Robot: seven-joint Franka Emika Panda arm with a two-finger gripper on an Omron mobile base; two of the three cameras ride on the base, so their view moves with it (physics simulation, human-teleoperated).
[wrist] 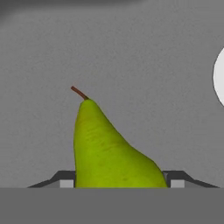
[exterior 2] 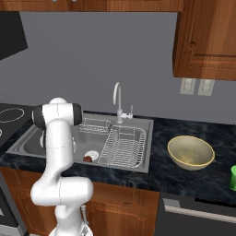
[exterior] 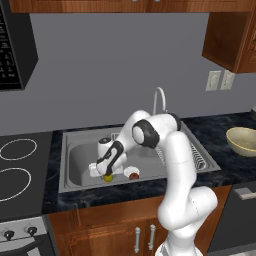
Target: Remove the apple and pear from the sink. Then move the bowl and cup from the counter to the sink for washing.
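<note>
Pincer (exterior: 106,173) of the white arm is reaching down into the grey metal sink (exterior: 75,157) in the left base view, sitting right over the small yellow-green pear (exterior: 108,178) on the basin floor. The round dark red apple (exterior: 134,175) is lying just beside the pincer, toward the wire rack. The wide, shallow tan bowl (exterior: 243,140) is resting well apart on the black speckled counter (exterior: 215,130).

In the right base view, the apple (exterior 2: 87,159) is lying by the pale round drain; the bowl (exterior 2: 190,152) and bright green cup (exterior 2: 233,177) are standing far off on the counter.

In the hand view, the smooth, tapering pear (wrist: 107,148) with its brown stem is filling the gap between the two dark tips, which are standing apart on either side; whether they are pressing it, I cannot tell.
</note>
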